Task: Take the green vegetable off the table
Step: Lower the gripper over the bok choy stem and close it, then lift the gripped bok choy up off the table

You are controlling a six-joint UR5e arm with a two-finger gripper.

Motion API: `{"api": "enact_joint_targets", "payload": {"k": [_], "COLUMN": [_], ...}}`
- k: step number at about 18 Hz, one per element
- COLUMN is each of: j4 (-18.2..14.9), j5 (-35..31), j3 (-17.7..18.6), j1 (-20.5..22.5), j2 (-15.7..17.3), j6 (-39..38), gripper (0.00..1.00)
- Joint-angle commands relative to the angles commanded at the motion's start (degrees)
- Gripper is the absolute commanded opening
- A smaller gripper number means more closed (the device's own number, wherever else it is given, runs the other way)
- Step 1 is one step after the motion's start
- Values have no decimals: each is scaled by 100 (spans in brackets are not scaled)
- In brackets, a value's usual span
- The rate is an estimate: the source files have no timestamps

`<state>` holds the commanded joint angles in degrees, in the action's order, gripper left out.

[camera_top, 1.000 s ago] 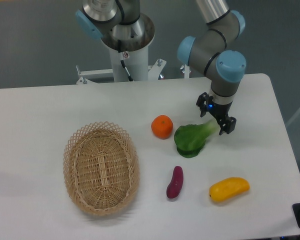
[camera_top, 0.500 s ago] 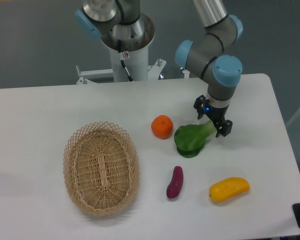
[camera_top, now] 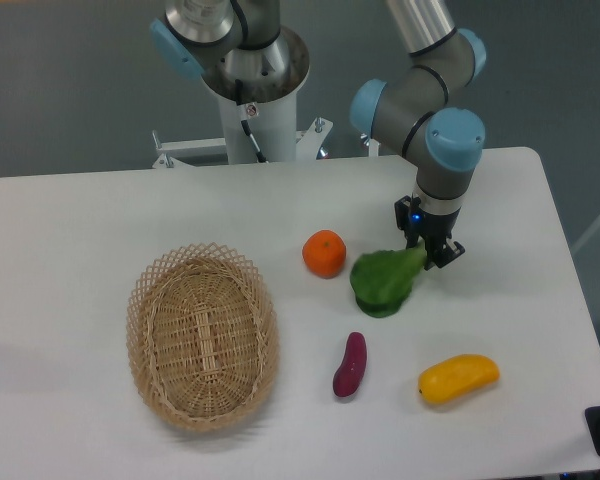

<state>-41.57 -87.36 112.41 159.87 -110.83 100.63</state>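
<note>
The green vegetable (camera_top: 383,282) lies on the white table (camera_top: 100,220) right of centre, its broad dark leaves toward the front-left and its stem pointing up-right. My gripper (camera_top: 429,250) is down at the stem end with its fingers drawn in against the stem, which is mostly hidden between them. The vegetable still rests on the tabletop.
An orange (camera_top: 324,253) sits just left of the vegetable's leaves. A purple eggplant-like piece (camera_top: 350,364) and a yellow mango-shaped piece (camera_top: 458,378) lie nearer the front. A woven basket (camera_top: 202,335) stands at the left. The arm's base (camera_top: 250,80) is at the back.
The gripper has stayed about where it was at the stem, and its fingers have drawn closer together. The vegetable shifted a little to the right.
</note>
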Motion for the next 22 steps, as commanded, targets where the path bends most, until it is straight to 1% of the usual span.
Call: {"api": "enact_joint_targets", "payload": {"k": [4,7,11,13,16,18,20,22], "j4": [0,-9,-96,-105,-105,-105,-105,-97], "j5": [0,17,140,455,974,1308,1756,2099], "j3": [-53,-219,-509,-597,-712,-791,-887,-914], "j1": [17,44,53,79,114,114,36,-17], "j2": [18,70,281,343,343,430,475,527], "j6": [0,0,-88,-123,-359,-789,-1377,-1870], "gripper": [34,34,34,34,34,34,34,34]}}
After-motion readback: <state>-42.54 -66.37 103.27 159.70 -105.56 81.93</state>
